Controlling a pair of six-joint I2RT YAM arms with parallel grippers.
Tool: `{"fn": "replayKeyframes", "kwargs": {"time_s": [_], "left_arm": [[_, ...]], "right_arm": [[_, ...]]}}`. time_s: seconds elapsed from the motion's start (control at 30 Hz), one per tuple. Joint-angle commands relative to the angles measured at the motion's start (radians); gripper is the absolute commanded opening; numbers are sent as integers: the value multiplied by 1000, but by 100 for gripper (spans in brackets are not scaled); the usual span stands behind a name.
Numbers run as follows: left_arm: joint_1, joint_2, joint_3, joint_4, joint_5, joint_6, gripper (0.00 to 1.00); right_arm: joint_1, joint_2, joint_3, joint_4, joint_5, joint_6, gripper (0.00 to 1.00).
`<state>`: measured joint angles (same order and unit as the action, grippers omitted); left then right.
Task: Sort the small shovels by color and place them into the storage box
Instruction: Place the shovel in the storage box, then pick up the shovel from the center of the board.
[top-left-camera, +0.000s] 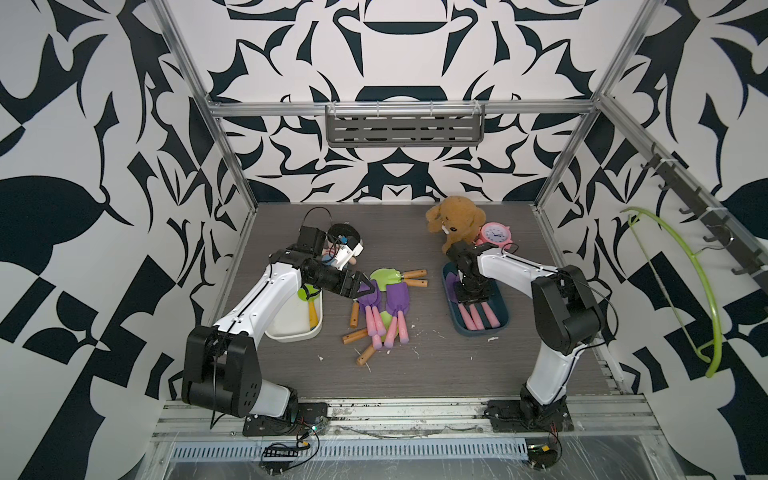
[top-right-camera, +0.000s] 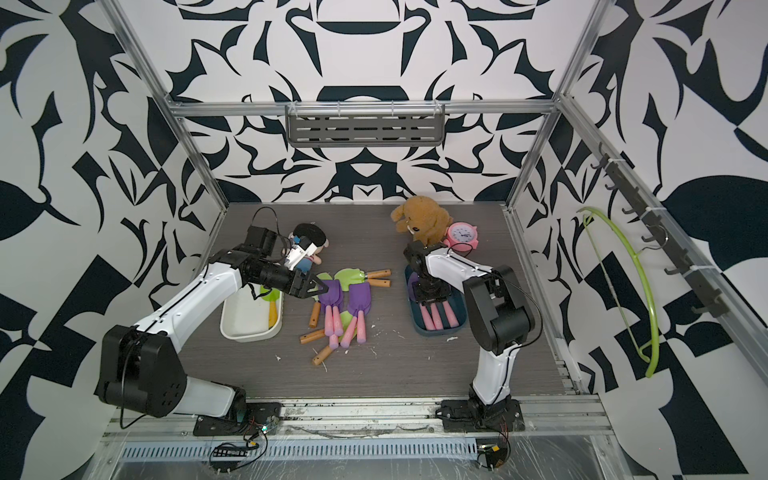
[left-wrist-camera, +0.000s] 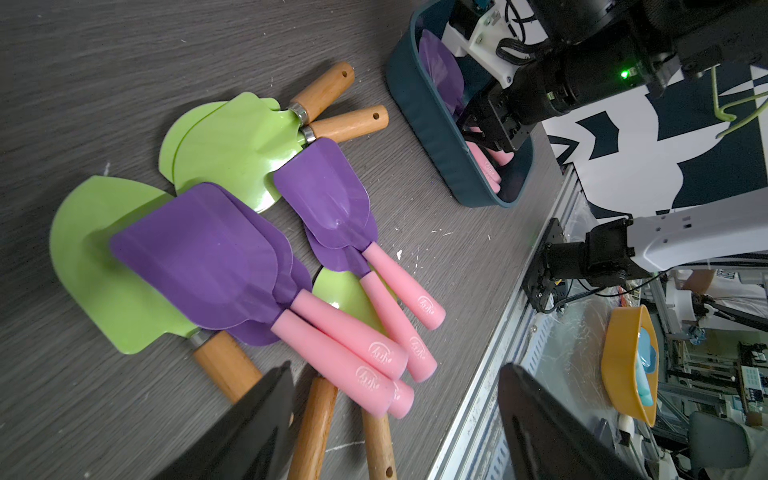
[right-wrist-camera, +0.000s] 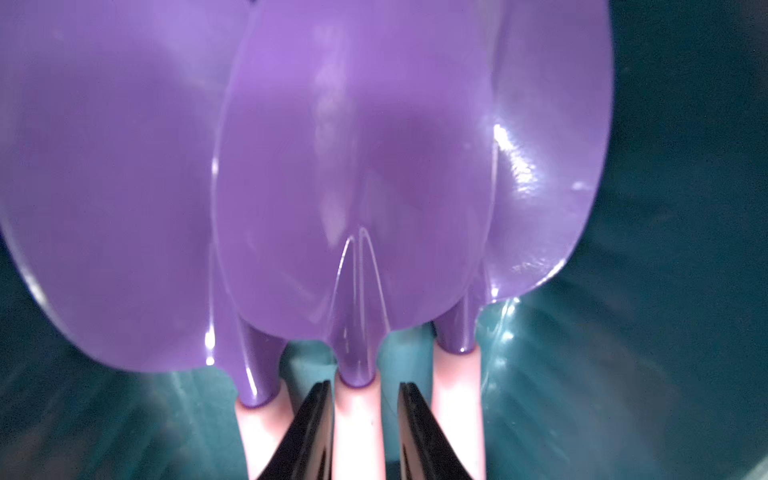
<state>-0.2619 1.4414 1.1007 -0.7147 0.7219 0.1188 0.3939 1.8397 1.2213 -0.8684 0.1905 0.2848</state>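
The grey tabletop (top-left-camera: 436, 374) carries white box (top-left-camera: 297, 334), teal box (top-left-camera: 482, 330), loose shovels (top-left-camera: 397, 303) (heaped between them), teddy bear (top-left-camera: 455, 218), doll (top-right-camera: 316, 235), pink clock (top-left-camera: 494, 236).

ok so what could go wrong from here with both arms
1. The right gripper has its jaws astride the handle of the middle purple shovel in the teal box; rising, it may snag and drag it out.
2. The open left gripper hovers above piled purple shovels lying on green shovels; it may pinch two at once.
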Motion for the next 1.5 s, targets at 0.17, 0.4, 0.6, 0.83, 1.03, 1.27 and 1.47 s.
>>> {"fn": "replayKeyframes", "kwargs": {"time_s": [0.17,0.4,0.6,0.83,1.03,1.27,1.47], "left_arm": [[16,-25,-31,6,14,-2,84],[37,-58,-37,-5,-47,64,84],[75,-115,-84,-15,-80,125,89],[113,-159,-133,-12,-87,146,90],[124,-202,-148,-1,-69,129,90],[128,-205,-151,11,-50,110,90],[137,-211,-160,19,-40,99,90]], "right_arm": [[-4,-93,-2,-23,12,-1,32],[3,-265,41,-76,4,17,32],[91,-399,27,-39,-138,111,31],[333,-307,58,6,-189,282,30],[480,-178,92,61,-235,367,30],[510,-103,85,98,-274,389,34],[510,-66,87,136,-305,389,36]]}}
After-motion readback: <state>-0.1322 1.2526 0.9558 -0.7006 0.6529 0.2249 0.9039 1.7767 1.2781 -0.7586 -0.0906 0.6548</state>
